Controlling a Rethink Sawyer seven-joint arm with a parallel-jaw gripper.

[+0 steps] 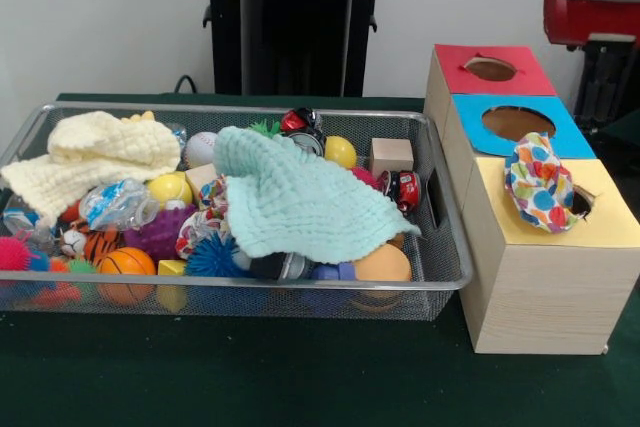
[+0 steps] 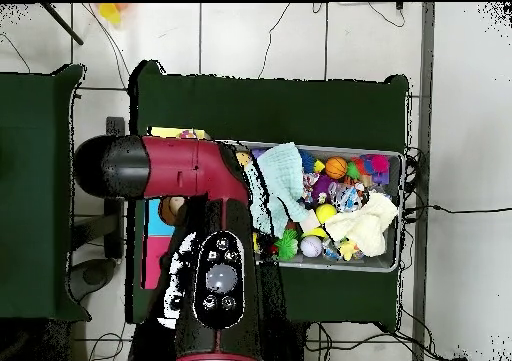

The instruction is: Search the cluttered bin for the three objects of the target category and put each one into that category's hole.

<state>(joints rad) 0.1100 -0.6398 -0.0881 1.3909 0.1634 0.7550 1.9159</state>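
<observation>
dark green cloth covers the table [image 1: 300, 387], with a pale wall behind. one dotted white wrapper [image 1: 540, 183] sits stuffed halfway into the hole of the yellow box [image 1: 545, 267], its crumpled bulk above the lid. a second dotted wrapper [image 1: 197, 230] shows partly among the toys near the middle of the bin [image 1: 440, 282], just left of the mint cloth [image 1: 300, 197]. one light-blue and white packet [image 1: 120, 203] lies toward the bin's left, below the cream cloth [image 1: 95, 159]. that makes three wrappers, one at a box and two in the bin. two cloths lie over the clutter. one orange basketball [image 1: 126, 263] rests at the front left. three boxes stand in a row right of the bin: yellow, blue [image 1: 515, 125], red [image 1: 490, 69], touching one another. overhead, the arm [image 2: 200, 227] hides the boxes; gripper not seen, so its grip cannot be told.
</observation>
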